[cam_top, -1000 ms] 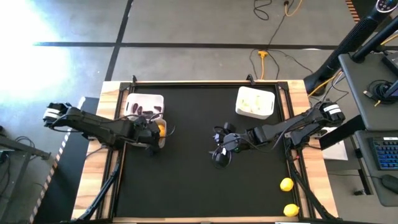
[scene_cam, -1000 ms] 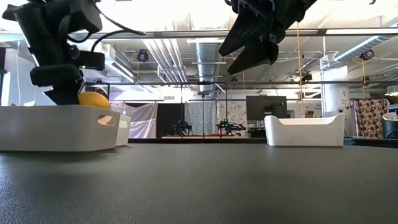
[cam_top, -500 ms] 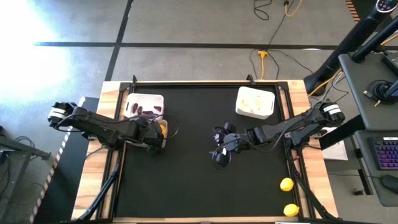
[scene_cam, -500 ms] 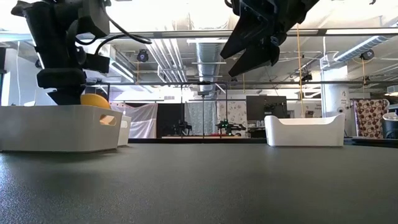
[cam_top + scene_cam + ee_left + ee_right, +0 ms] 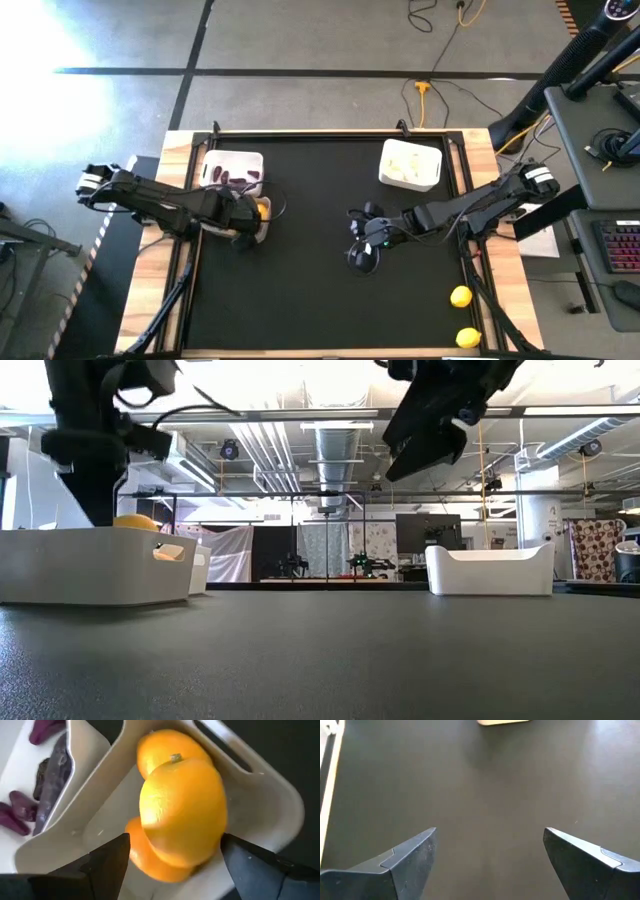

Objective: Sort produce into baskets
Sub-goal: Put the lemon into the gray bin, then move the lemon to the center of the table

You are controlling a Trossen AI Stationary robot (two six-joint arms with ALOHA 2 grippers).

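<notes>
My left gripper (image 5: 250,213) is open over the near-left basket (image 5: 90,565), its fingers on either side of a yellow-orange lemon (image 5: 182,810) without holding it. That lemon lies on other lemons (image 5: 150,857) in the basket. My right gripper (image 5: 365,250) is open and empty above the bare black mat at mid-table, as the right wrist view (image 5: 490,840) shows. The far-left basket (image 5: 232,158) holds dark purple pieces (image 5: 50,780). The far-right basket (image 5: 410,165) holds white garlic bulbs. Two lemons (image 5: 460,296) (image 5: 467,338) lie on the mat at the near right.
The two left baskets stand side by side, wall to wall (image 5: 75,750). The black mat (image 5: 300,300) is bordered by wooden table edges (image 5: 160,300). Bare mat spreads across the middle and near side.
My left gripper has let go of the lemon, which has dropped lower into the near-left basket; the gripper has risen a little. My right gripper has gone slightly toward the table's right and near edges, staying open.
</notes>
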